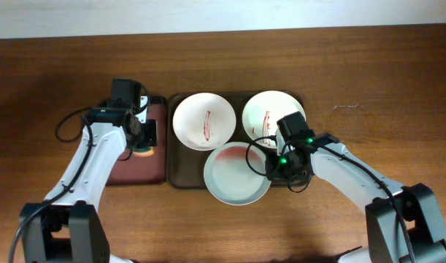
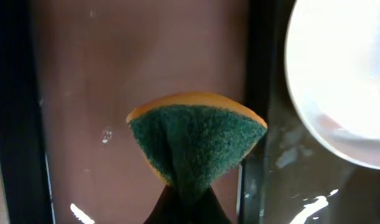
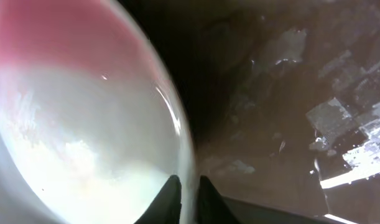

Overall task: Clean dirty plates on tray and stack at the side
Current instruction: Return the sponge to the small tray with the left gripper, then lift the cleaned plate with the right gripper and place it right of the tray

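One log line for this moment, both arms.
left tool: shut on sponge | right tool: shut on front plate rim | two back plates: red streaks

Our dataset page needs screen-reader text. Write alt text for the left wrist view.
A green scouring sponge with an orange backing, pinched at its lower end by the left fingers, hangs over a reddish-brown tray. The edge of a white plate shows at right.
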